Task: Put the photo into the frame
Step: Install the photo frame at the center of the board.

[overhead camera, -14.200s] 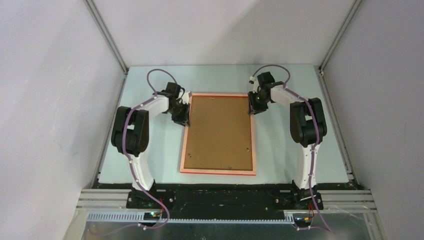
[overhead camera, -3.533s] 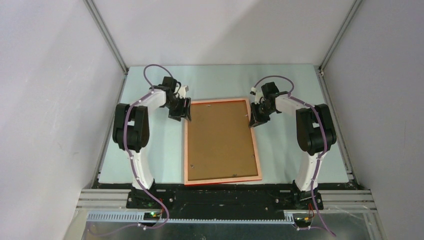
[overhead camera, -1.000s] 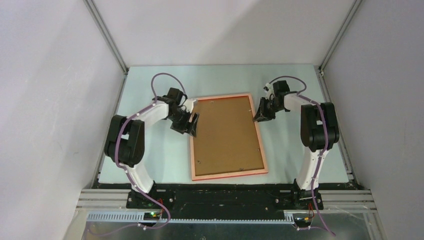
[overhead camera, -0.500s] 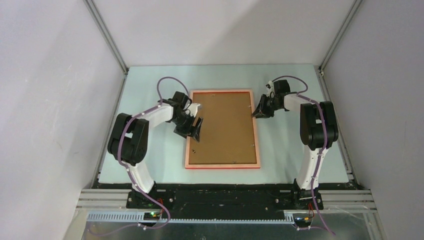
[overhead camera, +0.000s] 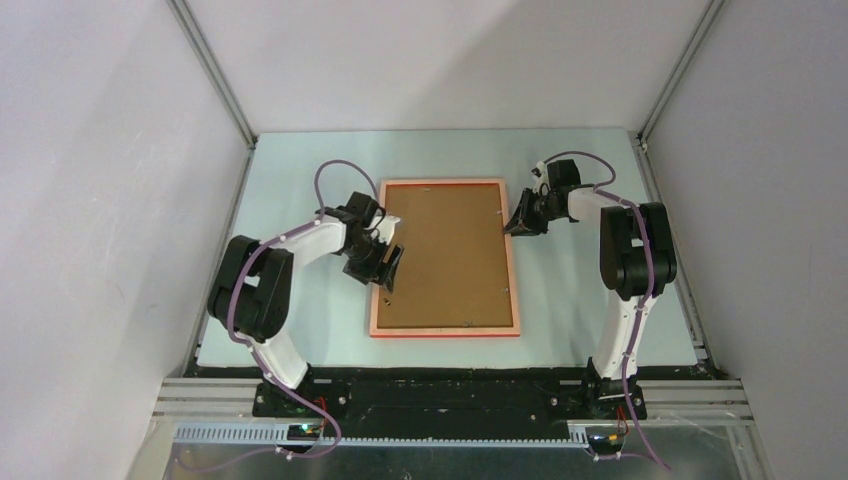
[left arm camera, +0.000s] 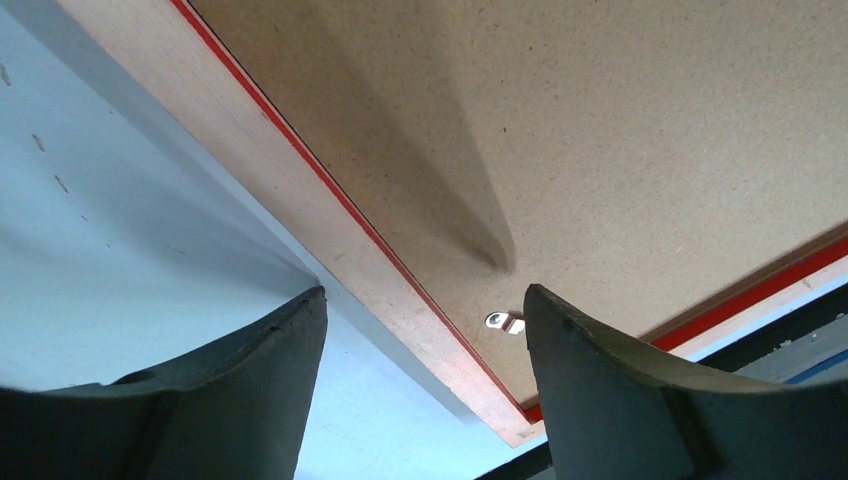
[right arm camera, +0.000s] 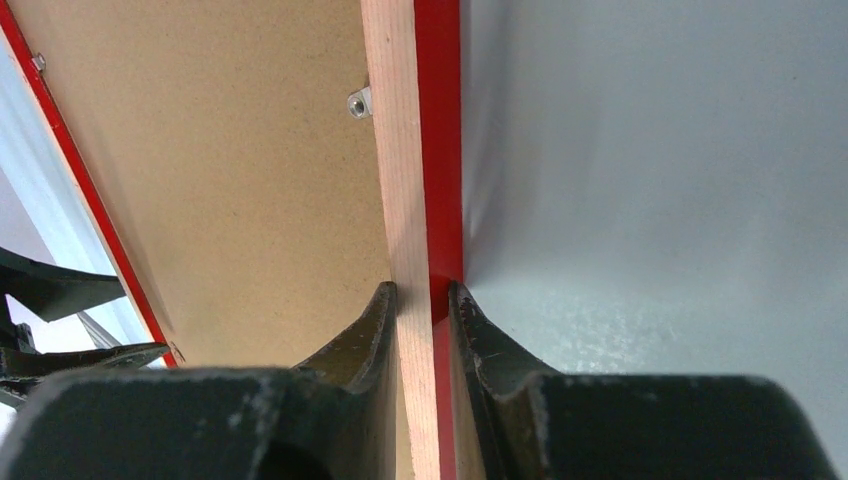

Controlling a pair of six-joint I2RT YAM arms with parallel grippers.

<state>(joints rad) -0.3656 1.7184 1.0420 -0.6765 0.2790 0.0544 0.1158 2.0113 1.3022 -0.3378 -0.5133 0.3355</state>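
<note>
The gripper (left arm camera: 425, 300) has its two dark fingers (left arm camera: 250, 380) spread wide apart, and between them the pale rail of the frame (left arm camera: 250, 140) runs diagonally over the light blue surface (left arm camera: 100, 260), bordering a brown backing board (left arm camera: 600, 130) with a small metal clip (left arm camera: 505, 322) near the corner.

I have the frame (overhead camera: 445, 329) lying back-up in the middle of the surface (overhead camera: 300, 300), long sides running near to far and square to the surface's edges. Its rails show pale orange-pink on the back and glossy red along the outer side and inner lip. A brown backing board (overhead camera: 445, 255) fills the opening. It looks flat, though I can't be sure. The right pincer (right arm camera: 420, 290) pinches the right rail near the far corner.
</note>
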